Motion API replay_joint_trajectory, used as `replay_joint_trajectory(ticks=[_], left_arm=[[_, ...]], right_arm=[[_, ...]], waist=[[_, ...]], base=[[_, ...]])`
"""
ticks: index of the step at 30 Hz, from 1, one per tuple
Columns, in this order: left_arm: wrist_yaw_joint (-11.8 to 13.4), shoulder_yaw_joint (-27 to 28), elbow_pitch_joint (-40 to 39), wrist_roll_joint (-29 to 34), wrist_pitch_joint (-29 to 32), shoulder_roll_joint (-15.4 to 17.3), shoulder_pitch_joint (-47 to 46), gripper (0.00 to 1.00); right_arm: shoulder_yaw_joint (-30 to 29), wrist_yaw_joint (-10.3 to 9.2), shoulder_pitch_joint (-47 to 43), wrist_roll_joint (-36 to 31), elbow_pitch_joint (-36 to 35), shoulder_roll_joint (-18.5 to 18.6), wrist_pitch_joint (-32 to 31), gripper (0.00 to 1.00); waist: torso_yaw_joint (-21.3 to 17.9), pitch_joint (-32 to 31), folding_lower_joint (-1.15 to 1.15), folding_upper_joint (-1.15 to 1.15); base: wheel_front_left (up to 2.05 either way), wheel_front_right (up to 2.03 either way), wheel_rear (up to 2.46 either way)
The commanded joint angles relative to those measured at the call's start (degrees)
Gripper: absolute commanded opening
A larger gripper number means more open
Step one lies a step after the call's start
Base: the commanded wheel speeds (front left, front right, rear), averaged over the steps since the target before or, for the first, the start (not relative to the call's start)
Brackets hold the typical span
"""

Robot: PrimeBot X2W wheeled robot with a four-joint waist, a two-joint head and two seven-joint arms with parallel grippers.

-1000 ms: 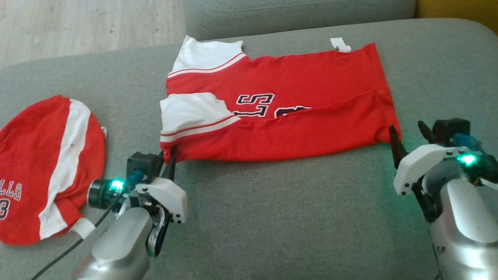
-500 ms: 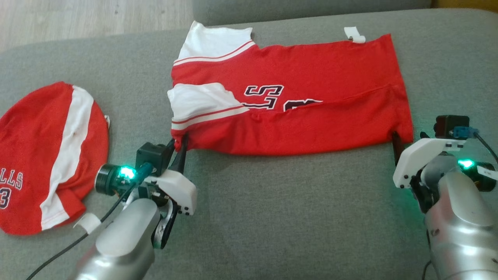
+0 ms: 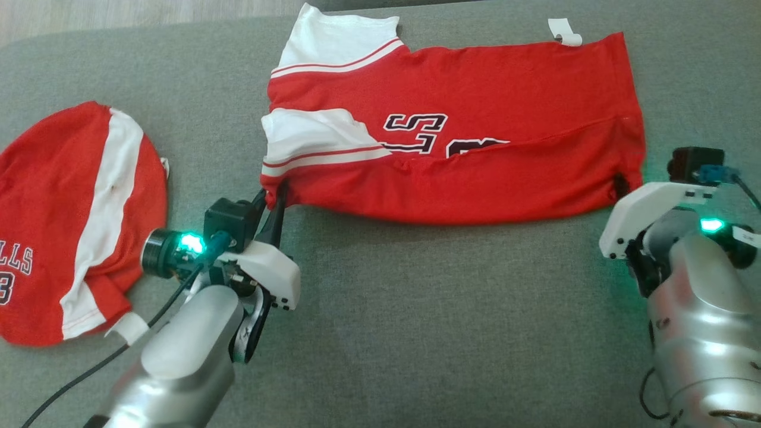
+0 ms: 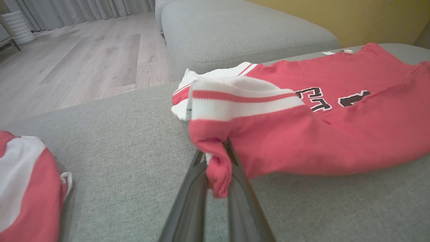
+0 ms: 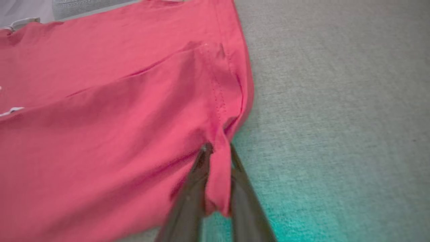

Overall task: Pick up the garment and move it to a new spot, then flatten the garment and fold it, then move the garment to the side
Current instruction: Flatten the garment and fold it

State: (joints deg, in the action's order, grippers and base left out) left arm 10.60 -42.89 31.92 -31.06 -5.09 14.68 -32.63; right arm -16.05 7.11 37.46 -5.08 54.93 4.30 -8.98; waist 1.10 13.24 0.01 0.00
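Note:
The garment [image 3: 452,89] is a red jersey with white striped sleeves and black lettering, lying lengthwise-folded on the grey cushion [image 3: 416,327]. My left gripper [image 3: 274,199] is shut on its near left corner, and the left wrist view shows red cloth [image 4: 302,141] bunched between the fingers of my left gripper [image 4: 216,151]. At the near right corner my right gripper [image 3: 620,185] holds the hem. In the right wrist view, the fingers of my right gripper [image 5: 217,149] stand close on either side of a pinched fold of the garment [image 5: 100,117].
A second red and white jersey [image 3: 71,226] lies rounded at the cushion's left edge, also visible in the left wrist view [image 4: 23,188]. Another grey cushion [image 4: 235,30] stands behind, with wooden floor [image 4: 84,60] to its left. A white tag [image 3: 565,31] sticks out at the garment's far edge.
My right gripper has moved forward to the garment's near right corner and closed on it. The left gripper has kept its hold. The head camera has tilted, shifting the whole picture.

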Motion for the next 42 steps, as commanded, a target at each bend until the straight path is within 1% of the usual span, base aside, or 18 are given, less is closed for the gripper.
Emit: replay_joint_trajectory(ticks=[1, 9, 15, 20, 24, 28, 32, 36, 41, 42], left_arm=[[0.4, 1.6, -1.5, 0.6, -0.2, 1.8, -2.7, 0.0], [0.2, 1.5, -0.3, -0.2, -0.2, 2.2, -1.6, 0.0], [-0.1, 1.1, 0.8, -1.0, 0.2, 2.9, 0.5, 0.0], [-0.5, 0.4, 1.3, -1.5, 0.6, 3.5, 2.5, 0.0], [-0.9, -0.2, 1.1, -1.9, 1.1, 4.0, 4.5, 0.0], [-1.3, -1.0, 0.3, -2.7, 2.2, 4.6, 7.2, 0.0], [-1.7, -2.1, -1.9, -3.5, 3.9, 5.5, 10.6, 0.0], [-0.7, -2.8, -5.2, -3.7, 5.5, 6.9, 13.4, 0.0], [0.6, -3.3, -9.3, -4.1, 7.4, 8.3, 16.0, 0.0], [0.9, -3.4, -9.9, -4.1, 7.6, 8.5, 16.3, 0.0]], right_arm=[[1.4, 0.37, 1.2, -0.3, -0.1, -0.4, 1.0, 0.0], [4.3, 0.37, 1.5, 0.9, 1.1, 2.3, 3.5, 0.0], [8.5, 0.37, 0.4, 4.0, 0.9, 4.7, 4.5, 0.0], [12.4, 0.37, -1.3, 7.5, -0.3, 6.4, 3.6, 0.0], [15.5, 0.37, -4.0, 10.3, -2.3, 7.6, 1.4, 0.0], [18.7, 0.37, -7.7, 13.3, -5.5, 8.6, -1.9, 0.0], [21.0, 0.37, -12.1, 16.5, -10.5, 9.8, -5.4, 0.0], [21.9, 0.37, -16.6, 19.0, -16.9, 10.9, -9.0, 0.0], [20.6, 0.37, -21.8, 20.5, -24.3, 11.8, -13.3, 0.0], [20.3, 0.37, -22.7, 20.6, -25.5, 11.9, -13.9, 0.36]], waist=[[-0.1, -0.1, -0.01, 0.0], [-0.9, -2.4, -0.01, 0.0], [-2.3, -5.1, -0.01, 0.0], [-3.3, -7.4, -0.01, 0.0], [-4.0, -9.7, -0.01, 0.0], [-4.6, -12.3, -0.01, 0.0], [-5.2, -14.1, -0.01, 0.0], [-5.8, -15.2, -0.01, 0.0], [-6.3, -15.7, -0.01, 0.0], [-6.4, -15.7, -0.01, 0.0]], base=[[0.0, 0.0, 0.0], [0.0, 0.0, 0.0], [0.0, 0.0, 0.0], [0.0, 0.0, 0.0], [0.0, 0.0, 0.0], [0.0, 0.0, 0.0], [0.0, 0.0, 0.0], [0.0, 0.0, 0.0], [0.0, 0.0, 0.0], [0.0, 0.0, 0.0]])
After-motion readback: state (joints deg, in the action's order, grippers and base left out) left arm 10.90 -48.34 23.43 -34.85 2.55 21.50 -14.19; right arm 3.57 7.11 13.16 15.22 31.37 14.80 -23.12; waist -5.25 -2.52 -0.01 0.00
